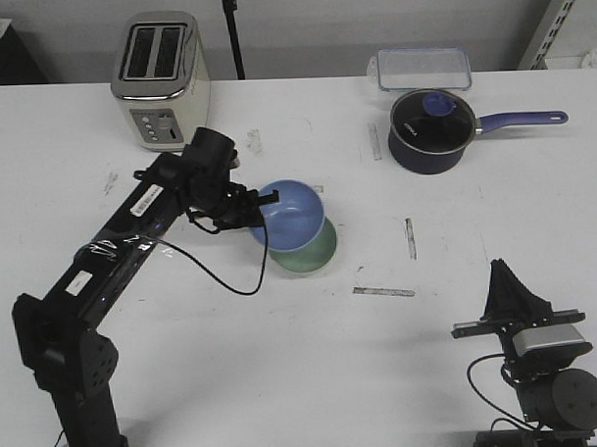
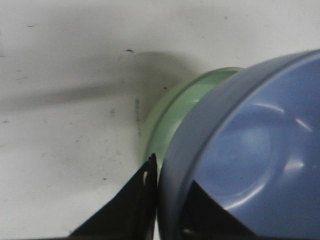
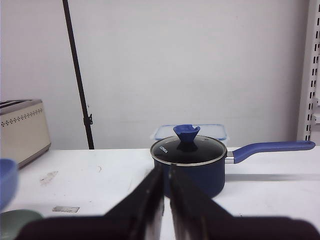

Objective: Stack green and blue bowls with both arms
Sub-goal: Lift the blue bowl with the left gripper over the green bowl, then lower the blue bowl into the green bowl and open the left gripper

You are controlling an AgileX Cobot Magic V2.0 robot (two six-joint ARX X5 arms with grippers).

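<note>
The blue bowl (image 1: 293, 213) is tilted over the green bowl (image 1: 314, 252), which sits on the table near the middle. My left gripper (image 1: 253, 211) is shut on the blue bowl's left rim and holds it partly over the green one. In the left wrist view the blue bowl (image 2: 255, 150) fills the right side, with one finger outside its rim and one inside, and the green bowl (image 2: 175, 112) peeks out behind it. My right gripper (image 1: 503, 275) is shut and empty near the front right edge, far from both bowls; its view shows the jaws (image 3: 166, 172) closed.
A dark navy saucepan (image 1: 431, 131) with glass lid and purple handle stands at the back right, a clear lidded container (image 1: 423, 69) behind it. A toaster (image 1: 161, 79) stands at the back left. Tape strips (image 1: 383, 292) mark the table.
</note>
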